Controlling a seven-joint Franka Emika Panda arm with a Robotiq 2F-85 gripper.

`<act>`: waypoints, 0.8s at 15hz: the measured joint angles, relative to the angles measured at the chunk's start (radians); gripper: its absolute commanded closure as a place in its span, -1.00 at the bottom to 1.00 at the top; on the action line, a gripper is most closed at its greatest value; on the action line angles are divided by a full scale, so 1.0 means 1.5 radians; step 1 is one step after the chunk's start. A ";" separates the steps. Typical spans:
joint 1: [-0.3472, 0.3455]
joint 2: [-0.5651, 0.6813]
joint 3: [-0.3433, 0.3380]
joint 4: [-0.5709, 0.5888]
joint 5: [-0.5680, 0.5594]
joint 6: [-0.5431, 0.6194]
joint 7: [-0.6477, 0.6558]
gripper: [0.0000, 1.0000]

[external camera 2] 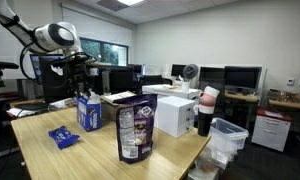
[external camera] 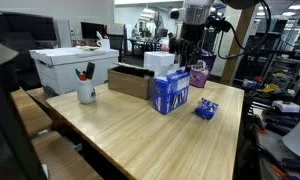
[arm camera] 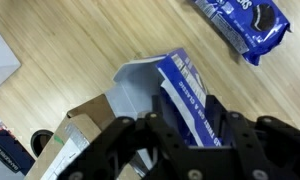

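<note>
the tool (arm camera: 190,140) hangs right over the blue box (arm camera: 175,85), its dark fingers on either side of the box's opened top. whether they press the card or stand just clear of it cannot be told. the blue box stands upright near the middle of the wooden surface (arm camera: 80,50). a small blue packet (arm camera: 240,25) lies flat near the blue box. a brown carton (external camera: 130,82) sits just beside the blue box, and a white cup (external camera: 86,93) holding pens stands well apart from it.
</note>
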 measured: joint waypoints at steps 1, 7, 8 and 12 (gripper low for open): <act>0.000 -0.001 -0.001 -0.005 0.005 0.012 -0.005 0.01; 0.000 0.002 -0.007 -0.028 0.014 0.078 -0.052 0.85; 0.001 0.002 -0.007 -0.031 0.014 0.085 -0.053 0.87; -0.002 0.000 -0.006 -0.058 -0.049 0.164 -0.044 0.99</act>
